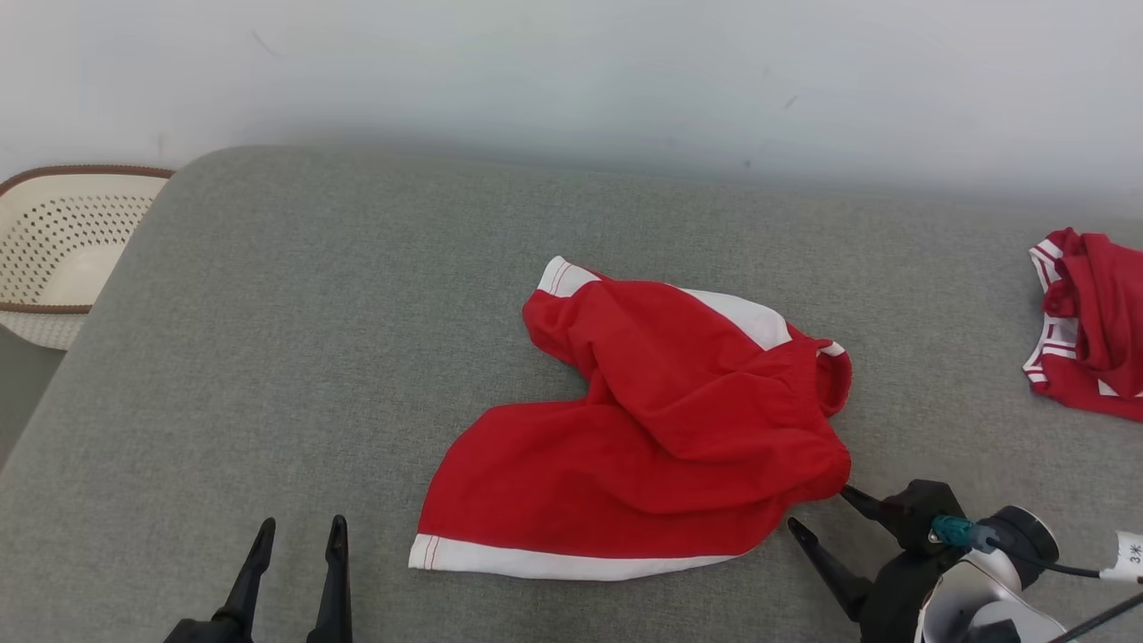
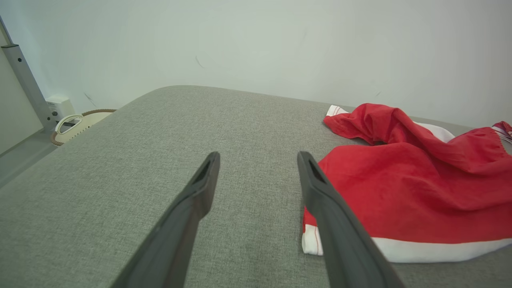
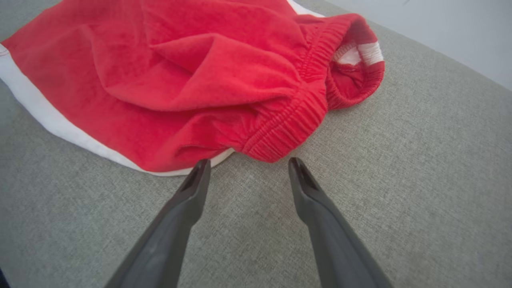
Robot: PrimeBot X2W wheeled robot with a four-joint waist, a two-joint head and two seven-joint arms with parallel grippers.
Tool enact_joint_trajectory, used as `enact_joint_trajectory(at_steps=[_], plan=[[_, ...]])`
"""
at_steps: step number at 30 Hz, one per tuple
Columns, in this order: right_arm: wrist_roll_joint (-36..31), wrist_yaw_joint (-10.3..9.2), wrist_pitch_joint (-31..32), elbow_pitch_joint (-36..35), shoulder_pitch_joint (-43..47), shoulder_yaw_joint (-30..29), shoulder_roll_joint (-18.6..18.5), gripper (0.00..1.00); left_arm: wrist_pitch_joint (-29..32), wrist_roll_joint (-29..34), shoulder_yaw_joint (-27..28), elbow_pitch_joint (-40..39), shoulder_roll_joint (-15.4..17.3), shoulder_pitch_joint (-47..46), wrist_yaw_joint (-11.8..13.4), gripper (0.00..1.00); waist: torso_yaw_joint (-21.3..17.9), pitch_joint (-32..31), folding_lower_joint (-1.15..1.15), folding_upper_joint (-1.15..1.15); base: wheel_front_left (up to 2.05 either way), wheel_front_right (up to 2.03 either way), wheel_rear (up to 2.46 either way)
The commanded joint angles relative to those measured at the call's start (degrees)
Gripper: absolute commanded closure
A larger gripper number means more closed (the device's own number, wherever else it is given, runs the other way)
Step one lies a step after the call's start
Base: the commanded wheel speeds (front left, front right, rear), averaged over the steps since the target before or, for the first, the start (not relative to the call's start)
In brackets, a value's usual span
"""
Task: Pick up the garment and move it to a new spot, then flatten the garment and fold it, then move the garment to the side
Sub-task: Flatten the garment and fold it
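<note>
text: white tag (image 1: 1130,555) on cable (image 1: 1072,567): "3米"

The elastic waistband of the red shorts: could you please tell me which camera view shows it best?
The right wrist view: the waistband lies close up, its gathered ribbing sharp, just beyond the open right gripper. The head view shows it small at the right edge of the shorts; the left wrist view catches a distant strip.
</note>
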Motion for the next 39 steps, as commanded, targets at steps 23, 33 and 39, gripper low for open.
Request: enact_joint_trajectory(at_steps=[23, 33, 39], plan=[[16.4, -0.04, 1.0, -4.6, -5.7, 14.2, -4.2, 1.00, -0.3, 0.6, 1.6, 0.5, 0.0, 2.8, -0.1, 0.00, -1.5, -2.5, 0.00, 0.00, 0.00, 0.00, 0.00], [25.2, -0.04, 13.8, -19.8, -2.2, 14.1, -14.8, 1.00, -0.3, 0.0, 2.0, 0.1, 0.0, 2.5, -0.1, 0.00, -3.8, -1.8, 0.00, 0.00, 0.00, 0.00, 0.00], [27.5, -0.03, 17.6, -24.0, 1.1, 9.8, -16.1, 1.00, -0.3, -0.6, 1.7, 0.2, 0.0, 2.1, 0.2, 0.00, -4.2, -1.2, 0.00, 0.00, 0.00, 0.00, 0.00]])
